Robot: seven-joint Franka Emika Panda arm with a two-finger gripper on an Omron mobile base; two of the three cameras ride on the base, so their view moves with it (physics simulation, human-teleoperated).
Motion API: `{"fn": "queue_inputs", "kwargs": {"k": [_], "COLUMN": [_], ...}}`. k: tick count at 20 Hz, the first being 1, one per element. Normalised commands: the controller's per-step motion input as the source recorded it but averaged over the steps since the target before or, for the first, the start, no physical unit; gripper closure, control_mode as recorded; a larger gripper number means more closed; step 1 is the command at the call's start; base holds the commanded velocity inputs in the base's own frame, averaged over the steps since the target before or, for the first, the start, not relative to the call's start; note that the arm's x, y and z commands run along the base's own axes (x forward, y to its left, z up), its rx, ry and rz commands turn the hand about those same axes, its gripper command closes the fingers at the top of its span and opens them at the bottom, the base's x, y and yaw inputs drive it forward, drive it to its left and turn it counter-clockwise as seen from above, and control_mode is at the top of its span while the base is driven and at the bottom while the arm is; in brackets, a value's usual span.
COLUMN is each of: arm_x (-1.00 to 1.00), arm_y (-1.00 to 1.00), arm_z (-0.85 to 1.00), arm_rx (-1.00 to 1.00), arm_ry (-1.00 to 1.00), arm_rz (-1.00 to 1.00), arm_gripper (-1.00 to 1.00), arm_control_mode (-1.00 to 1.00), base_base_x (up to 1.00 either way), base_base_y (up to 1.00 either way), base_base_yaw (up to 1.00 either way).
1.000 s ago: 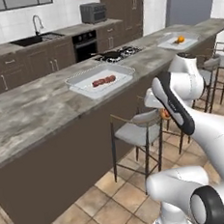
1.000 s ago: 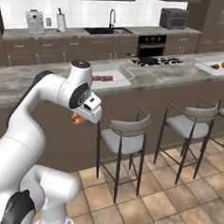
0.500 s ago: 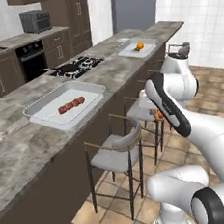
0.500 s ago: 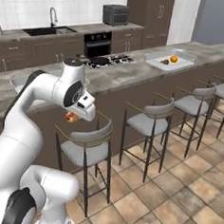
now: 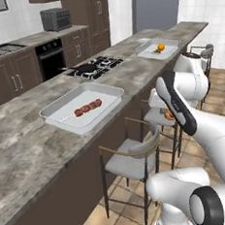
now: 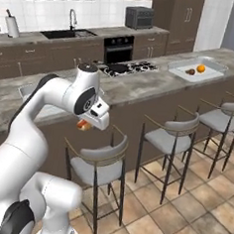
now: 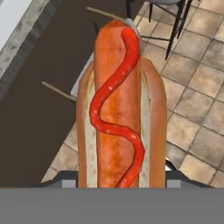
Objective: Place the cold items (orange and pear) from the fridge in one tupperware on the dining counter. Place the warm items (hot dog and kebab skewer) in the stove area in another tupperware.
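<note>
Red-sauced hot dog [image 7: 120,109] sits pinched in the gripper [image 6: 84,124], held above a bar stool [image 6: 97,168]; the kebab skewer [image 5: 88,107] lies in the tupperware [image 5: 56,110] at ten o'clock.

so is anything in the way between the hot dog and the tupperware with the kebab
Nothing on the counter blocks it. The claw holds the hot dog above counter height over a stool, so it need not rise above the counter edge to reach the tupperware.

Two tupperware trays [image 5: 56,114] [image 5: 145,49] — one hot dog [image 7: 120,109], one kebab skewer [image 5: 87,107], one orange [image 5: 161,47].
</note>
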Motion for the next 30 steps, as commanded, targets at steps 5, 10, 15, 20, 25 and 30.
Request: {"fn": "queue_inputs", "kwargs": {"k": [5,10,15,20,25,30], "arm_x": [0.0,0.0,0.0,0.5,0.67,0.54], "arm_y": [0.0,0.0,0.0,0.24,0.63,0.51], "arm_z": [0.0,0.0,0.0,0.0,0.0,0.0], "arm_rx": [0.0,0.0,0.0,0.0,0.0,0.0], "arm_ry": [0.0,0.0,0.0,0.03,0.01,0.0], "arm_rz": [0.0,0.0,0.0,-0.01,-0.24,-0.35], "arm_gripper": [1.0,1.0,1.0,1.0,1.0,1.0], "arm_control_mode": [1.0,1.0,1.0,-1.0,-1.0,-1.0], "base_base_x": [0.87,0.52,0.67,0.33,0.0,0.0], "base_base_y": [0.07,0.4,0.37,0.12,0.0,0.0], "base_base_yaw": [0.41,0.01,0.0,0.0,0.0,0.0]}}
